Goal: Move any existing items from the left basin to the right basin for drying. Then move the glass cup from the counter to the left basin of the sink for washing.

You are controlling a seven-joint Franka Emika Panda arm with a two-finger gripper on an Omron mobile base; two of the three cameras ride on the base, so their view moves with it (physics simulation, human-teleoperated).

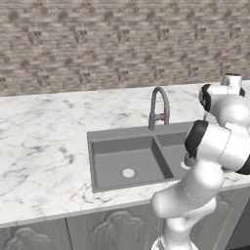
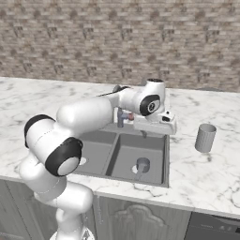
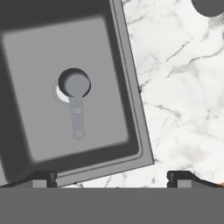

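The arm reaches out over the sink (image 2: 165, 161), and the gripper (image 2: 154, 127) hangs above the right basin (image 2: 126, 161) with its jaws spread wide, grasping nothing. Down in that basin the small grey glass (image 2: 142, 165) stands on the floor over the white drain, away from the walls. From the hand view it sits near the basin's middle (image 3: 74, 84). The left basin (image 1: 112, 163) shows its white drain (image 1: 128, 172). The tall tumbler (image 2: 205, 138) stands upright on the marble surface (image 2: 206, 176), right of the sink and well apart from the gripper
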